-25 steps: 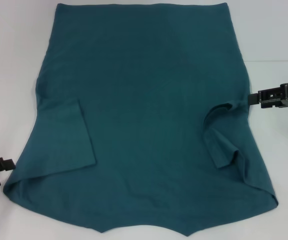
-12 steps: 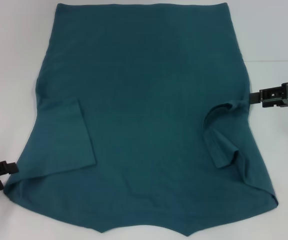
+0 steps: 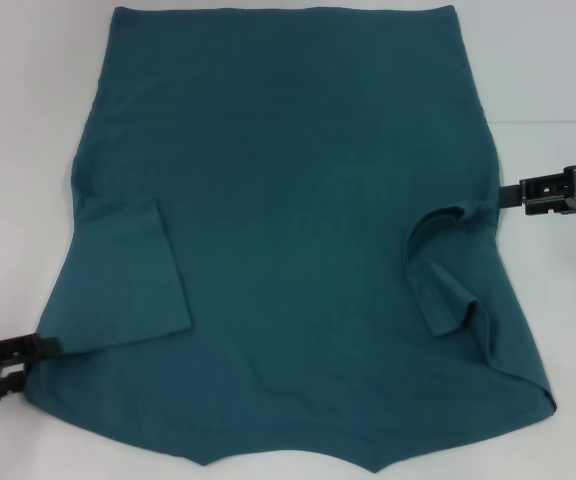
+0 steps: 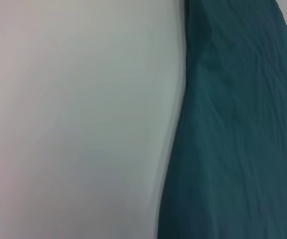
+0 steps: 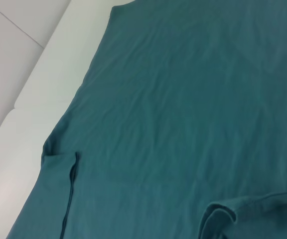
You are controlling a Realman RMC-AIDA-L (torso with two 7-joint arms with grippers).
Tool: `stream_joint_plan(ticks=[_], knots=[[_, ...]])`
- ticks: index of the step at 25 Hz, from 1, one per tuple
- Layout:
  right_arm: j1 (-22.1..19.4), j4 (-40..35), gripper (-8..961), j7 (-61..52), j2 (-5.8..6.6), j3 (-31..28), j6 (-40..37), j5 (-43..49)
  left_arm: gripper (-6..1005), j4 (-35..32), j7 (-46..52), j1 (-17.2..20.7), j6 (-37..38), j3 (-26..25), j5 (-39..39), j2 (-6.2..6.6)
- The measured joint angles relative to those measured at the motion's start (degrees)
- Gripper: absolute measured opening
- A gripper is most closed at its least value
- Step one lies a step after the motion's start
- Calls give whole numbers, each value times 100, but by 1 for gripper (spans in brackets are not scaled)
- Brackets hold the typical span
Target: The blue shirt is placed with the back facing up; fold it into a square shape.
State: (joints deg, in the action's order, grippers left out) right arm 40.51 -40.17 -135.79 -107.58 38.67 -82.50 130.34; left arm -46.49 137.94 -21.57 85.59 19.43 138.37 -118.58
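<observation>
The blue shirt (image 3: 288,240) lies spread flat, plain side up, between the two tools: one soft, matte teal knit garment, finely creased, wider toward the robot and ending there in a shallow notched point. Both short sleeves are folded inward onto the body. The one nearer the left tool (image 3: 13,358) lies as a flat, crisp rectangle; the one nearer the right tool (image 3: 513,195) is bunched into a curled ridge with a loose flap beside it.

The left tool, black and blocky, sits at the shirt's near left corner, its tip touching the cloth edge just below that flat sleeve; whether it grips fabric or how far it is parted I cannot tell. The right tool reaches in from the side, its thin tip hovering well above the shirt's right edge just beside the bunched sleeve; its opening cannot be told either.

Under everything is a smooth white bench (image 3: 28,120), with open surface outward of each tool along both long edges of the shirt.
</observation>
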Motion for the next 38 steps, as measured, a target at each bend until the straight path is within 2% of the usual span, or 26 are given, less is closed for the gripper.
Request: stream_joint_plan(ticks=[12,23,28,34,36,38], knots=[[-23,0,608,15,-4,-1,26,0,687,275,92,-318,107,97,-43,-2],[-39,0,608,24,-9,-26,26,-8,671,260,230,-287,98,21,-101,28],[-47,-6,608,26,-9,-27,-12,-9,444,266,219,-287,51,61,-90,28],[-61,-9,608,29,3,-27,-111,-10,241,283,37,-305,256,21,-127,44],[-82,-15,608,42,25,-27,-241,-9,27,291,-32,-313,379,-25,-153,56],[-116,-38,608,53,57,-26,-456,2,27,289,-59,-318,447,-48,-155,62]])
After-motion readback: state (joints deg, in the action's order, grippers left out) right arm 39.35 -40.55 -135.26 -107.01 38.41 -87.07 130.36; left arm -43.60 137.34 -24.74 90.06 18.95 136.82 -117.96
